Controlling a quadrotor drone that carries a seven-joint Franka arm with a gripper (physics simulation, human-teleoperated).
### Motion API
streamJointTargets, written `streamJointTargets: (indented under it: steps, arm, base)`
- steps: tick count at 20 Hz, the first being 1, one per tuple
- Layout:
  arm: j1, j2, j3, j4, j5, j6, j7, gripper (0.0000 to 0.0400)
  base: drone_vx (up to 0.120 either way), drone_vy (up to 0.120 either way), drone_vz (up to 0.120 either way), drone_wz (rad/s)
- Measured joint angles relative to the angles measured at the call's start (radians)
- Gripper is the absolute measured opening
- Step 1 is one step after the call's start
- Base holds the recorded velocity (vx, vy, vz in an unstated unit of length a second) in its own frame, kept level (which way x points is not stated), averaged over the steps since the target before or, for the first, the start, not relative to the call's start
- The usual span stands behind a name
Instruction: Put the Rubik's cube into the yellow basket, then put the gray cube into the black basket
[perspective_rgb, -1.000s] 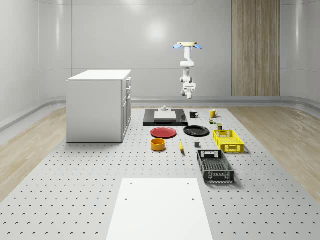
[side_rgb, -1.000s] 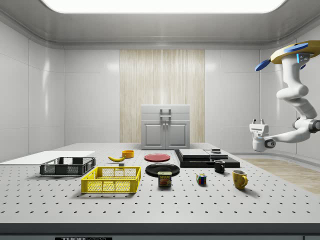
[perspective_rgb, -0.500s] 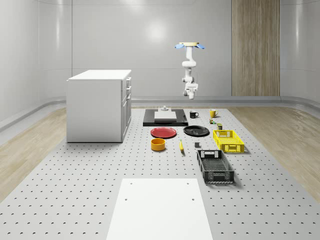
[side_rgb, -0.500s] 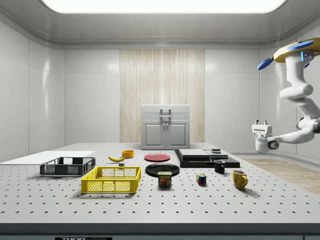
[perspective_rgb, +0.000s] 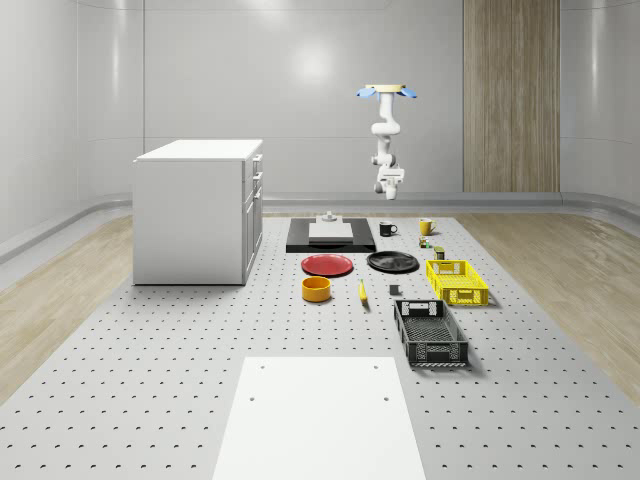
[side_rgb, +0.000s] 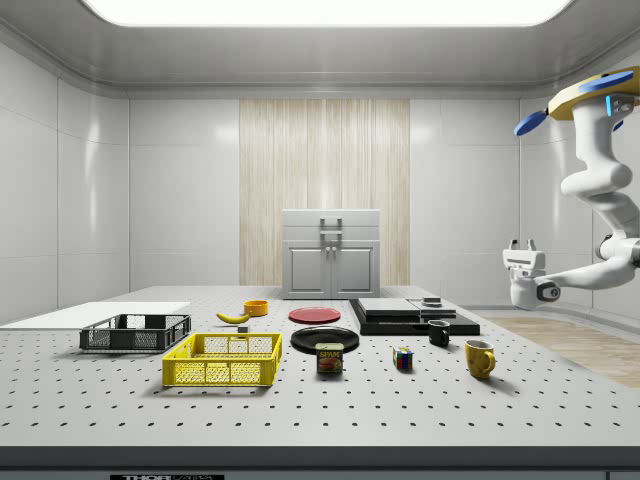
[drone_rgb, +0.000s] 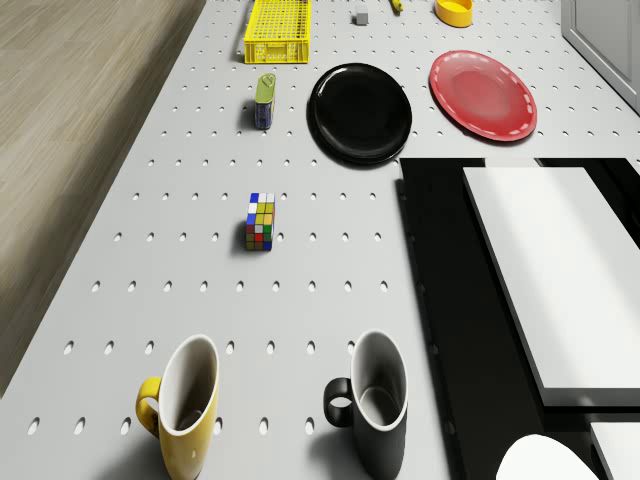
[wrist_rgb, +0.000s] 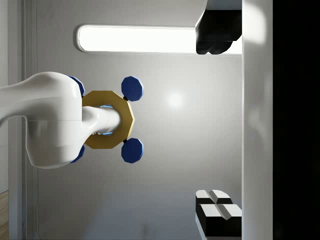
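The Rubik's cube (drone_rgb: 260, 222) (side_rgb: 402, 359) (perspective_rgb: 424, 241) sits on the perforated table (perspective_rgb: 150, 350) between the mugs and the can. Further along are the yellow basket (perspective_rgb: 457, 281) (side_rgb: 223, 360) (drone_rgb: 278, 18) and then the black basket (perspective_rgb: 430, 332) (side_rgb: 135, 332). A small gray cube (perspective_rgb: 394, 291) (drone_rgb: 359, 16) lies beside the yellow basket. The drone (perspective_rgb: 387, 92) (side_rgb: 600, 95) hovers high over the table's far end, above the mugs. My gripper (side_rgb: 518, 243) (perspective_rgb: 389, 185) (wrist_rgb: 212, 122) hangs well above the table, open, holding nothing and pointing upward at the drone.
A yellow mug (drone_rgb: 180, 405) and a black mug (drone_rgb: 375, 400) stand below the drone. Nearby are a can (drone_rgb: 265, 100), a black plate (perspective_rgb: 392, 262), a red plate (perspective_rgb: 328, 265), an orange bowl (perspective_rgb: 317, 289), a banana (perspective_rgb: 362, 292), a black slab (perspective_rgb: 300, 243) and a white cabinet (perspective_rgb: 195, 210).
The drone, arm and gripper have drifted toward the whole-scene view's right. The things on the table have stayed put.
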Motion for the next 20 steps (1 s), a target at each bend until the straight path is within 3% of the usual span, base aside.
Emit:
streamJointTargets:
  steps: [20]
  arm:
    - [-0.014,-0.011,0.045,-0.012,-0.062,0.015,0.008,0.0400]
  base:
    - [0.120,0.120,0.000,0.000]
